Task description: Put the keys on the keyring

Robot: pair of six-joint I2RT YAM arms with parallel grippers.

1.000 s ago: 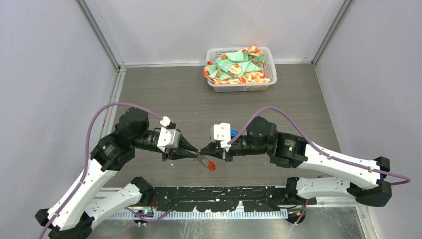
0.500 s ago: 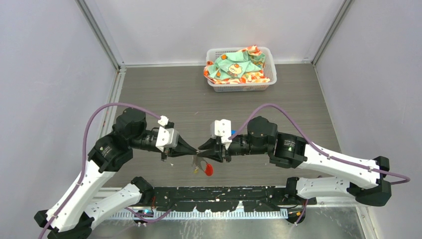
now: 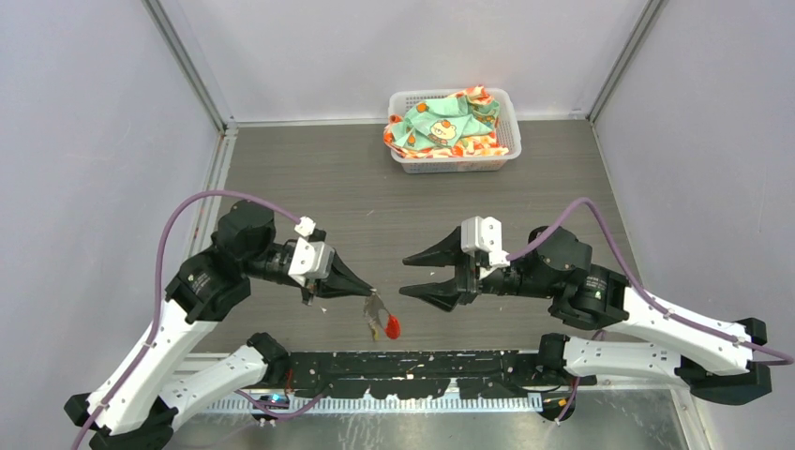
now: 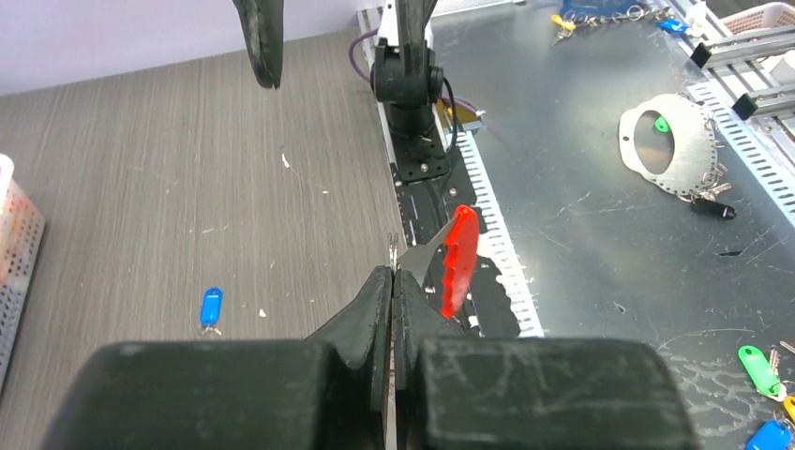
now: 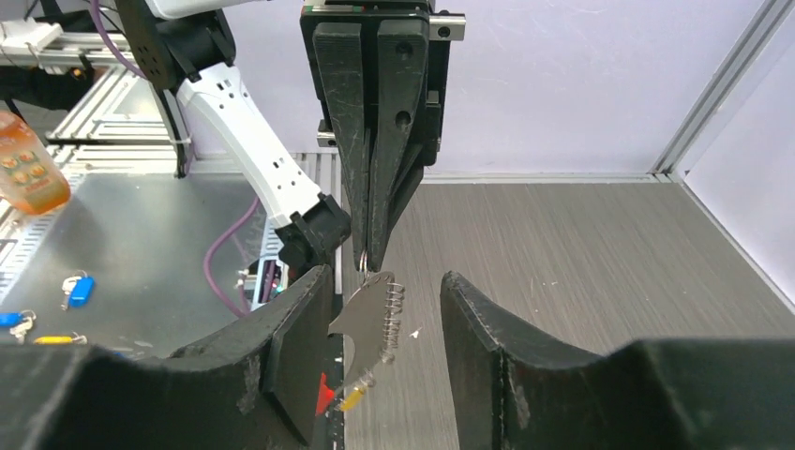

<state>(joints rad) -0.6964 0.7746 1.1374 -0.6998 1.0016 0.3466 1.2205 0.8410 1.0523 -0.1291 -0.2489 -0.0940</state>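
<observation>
Left end effector (image 3: 368, 292) is pinched tight on the keyring (image 3: 379, 311), gripping its top edge so the rest hangs free below the fingertips, off the surface (image 3: 328, 187). My read: it's acting as a fixture, presenting the ring for threading. The red tag (image 3: 393, 326) dangles at the low end of the keyring.

Right end effector (image 3: 409, 277) is spread wide and empty. It sits just beside the keyring, on the side away from the left end effector, not touching. The right wrist view has the keyring centred between its fingers, so it's either lined up to work on the ring or free to fetch a key. Can't tell which.

Blue-tagged key (image 4: 211, 307) lies flat on the surface, well apart from the keyring and not on it yet. A yellow tag (image 5: 352, 398) shows just beside the red tag at the bottom of the keyring, probably the yellow key.

Hard to make out:
- whether the yellow one is actually threaded on the keyring or just sits in line with it
- the ring's split, which no view resolves
- the exact grip point, buried between the left fingers
- the blue-tagged key in the top view, where it's hidden
- the red tag in the right wrist view, partly hidden behind the left-hand finger
</observation>
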